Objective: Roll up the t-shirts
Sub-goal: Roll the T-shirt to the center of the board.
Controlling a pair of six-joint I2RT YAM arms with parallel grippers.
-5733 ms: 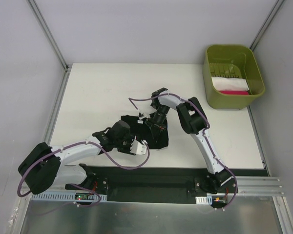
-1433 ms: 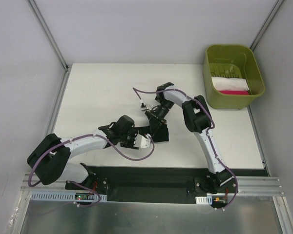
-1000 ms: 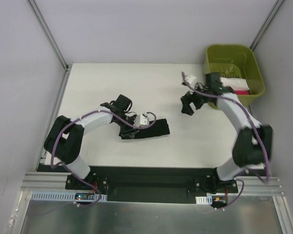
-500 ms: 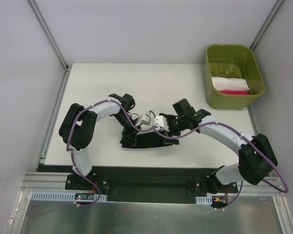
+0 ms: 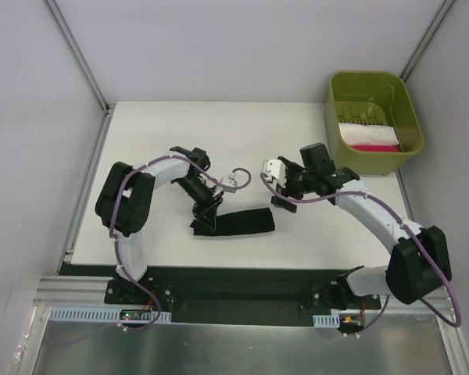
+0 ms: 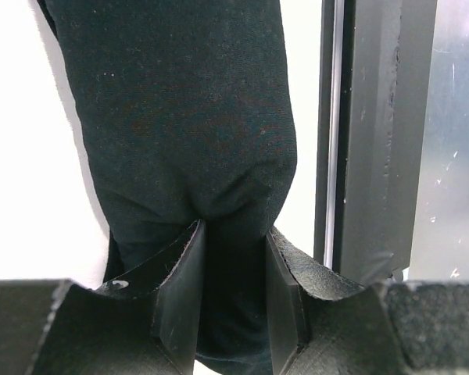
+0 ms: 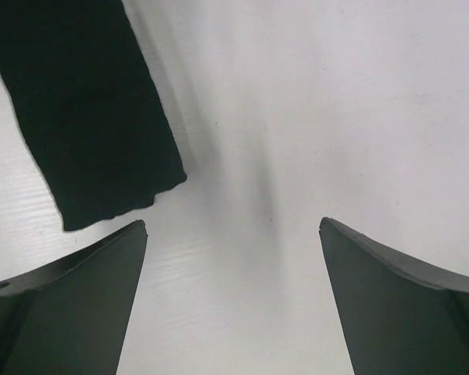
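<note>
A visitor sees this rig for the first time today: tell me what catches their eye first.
The black t-shirt, lying as a long dark band on the white table, stands out most, its left end pinched in the left gripper. The right gripper hangs open just beyond its right end. A green bin holding white and pink cloth sits at the far right corner.

Bright, even overhead light keeps the top view sharp; the arms throw faint, soft shadows on the white table [image 5: 156, 141]. The left wrist view blows the table out to white, and the black t-shirt [image 6: 180, 117] shows little fold detail. A blurred grey shadow crosses the right wrist view.
</note>
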